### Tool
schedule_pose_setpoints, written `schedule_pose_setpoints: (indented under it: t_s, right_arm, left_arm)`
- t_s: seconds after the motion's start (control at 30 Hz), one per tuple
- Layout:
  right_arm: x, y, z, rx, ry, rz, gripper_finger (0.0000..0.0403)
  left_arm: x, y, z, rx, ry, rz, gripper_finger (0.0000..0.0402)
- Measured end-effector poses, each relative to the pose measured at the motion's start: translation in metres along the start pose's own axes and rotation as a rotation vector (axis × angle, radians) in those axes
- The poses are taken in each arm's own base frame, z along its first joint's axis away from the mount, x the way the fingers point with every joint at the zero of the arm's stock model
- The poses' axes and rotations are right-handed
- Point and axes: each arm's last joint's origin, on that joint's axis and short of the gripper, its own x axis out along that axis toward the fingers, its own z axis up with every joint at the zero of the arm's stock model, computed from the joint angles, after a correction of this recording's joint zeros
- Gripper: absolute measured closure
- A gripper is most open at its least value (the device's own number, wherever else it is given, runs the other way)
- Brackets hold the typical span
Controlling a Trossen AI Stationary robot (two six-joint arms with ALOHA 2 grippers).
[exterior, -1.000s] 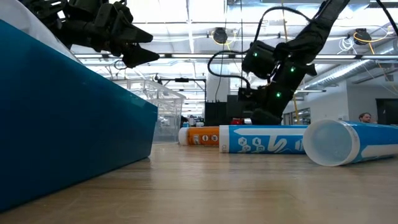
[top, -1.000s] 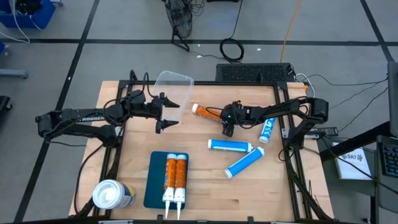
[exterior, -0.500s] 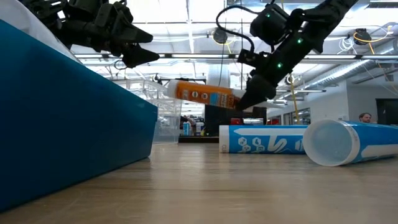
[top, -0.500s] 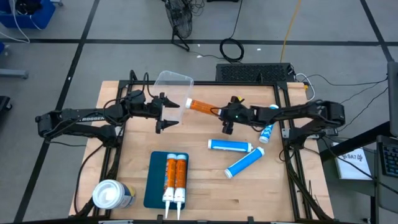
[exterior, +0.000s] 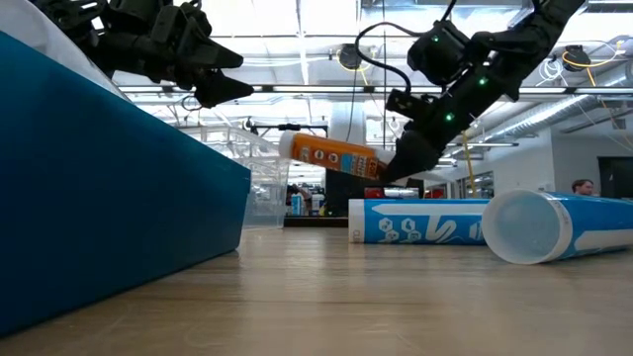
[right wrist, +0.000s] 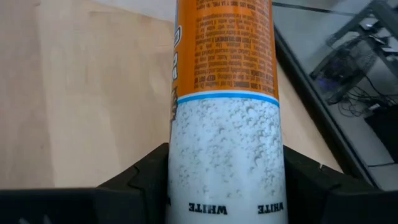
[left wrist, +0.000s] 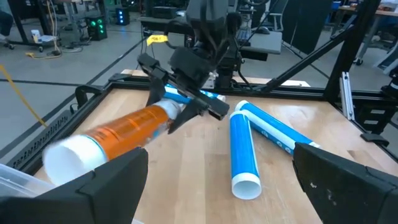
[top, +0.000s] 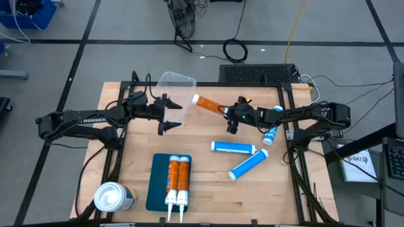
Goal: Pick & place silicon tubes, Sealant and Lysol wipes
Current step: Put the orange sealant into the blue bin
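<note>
My right gripper (top: 232, 118) is shut on an orange sealant tube (top: 206, 103), held above the table's far middle; the tube also shows in the low view (exterior: 331, 155) and the left wrist view (left wrist: 118, 134). My left gripper (top: 168, 115) is open and empty, up in the air left of the tube, its fingers pointing toward it. Three blue-and-white tubes (top: 233, 147) (top: 248, 165) (top: 271, 130) lie on their sides on the table at the right. The Lysol wipes canister (top: 113, 197) stands upright at the near left corner. My right gripper pinches the tube's white speckled end (right wrist: 225, 143) between its two fingers (right wrist: 140, 180), one on each side. The fingers slant down from the table's right (exterior: 401, 163). The tube sticks out past them toward the left arm. It is lifted clear and tilted, its free end higher.
A dark blue tray (top: 159, 183) at the near middle holds two orange tubes (top: 177, 180) side by side; its wall fills the left of the low view (exterior: 99, 198). A clear plastic container (top: 175, 87) sits at the far edge between the arms.
My right gripper has risen with the orange tube and gone a little toward the table's far edge. The tube lay flat on the table a second ago; it is now lifted clear and tilted, its free end higher and nearer the clear container.
</note>
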Motion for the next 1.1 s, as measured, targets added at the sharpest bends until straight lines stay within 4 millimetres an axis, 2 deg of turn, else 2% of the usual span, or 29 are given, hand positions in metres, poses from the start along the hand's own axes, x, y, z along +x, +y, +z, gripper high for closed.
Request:
schedule_pose_setpoints:
  t_s: [0.23, 0.53, 1.1]
  right_arm:
    - [0.0, -0.002, 0.0, 0.038, 0.011, -0.09, 0.0192]
    - [-0.003, 0.006, 0.004, 0.084, -0.029, -0.063, 0.0193]
    - [-0.003, 0.004, 0.01, 0.113, -0.086, -0.063, 0.0193]
  left_arm:
    - [0.0, 0.0, 0.0, 0.0, 0.0, 0.0, 0.0009]
    - [0.0, 0.0, 0.0, 0.0, 0.0, 0.0, 0.0009]
    - [0.0, 0.0, 0.0, 0.0, 0.0, 0.0, 0.0009]
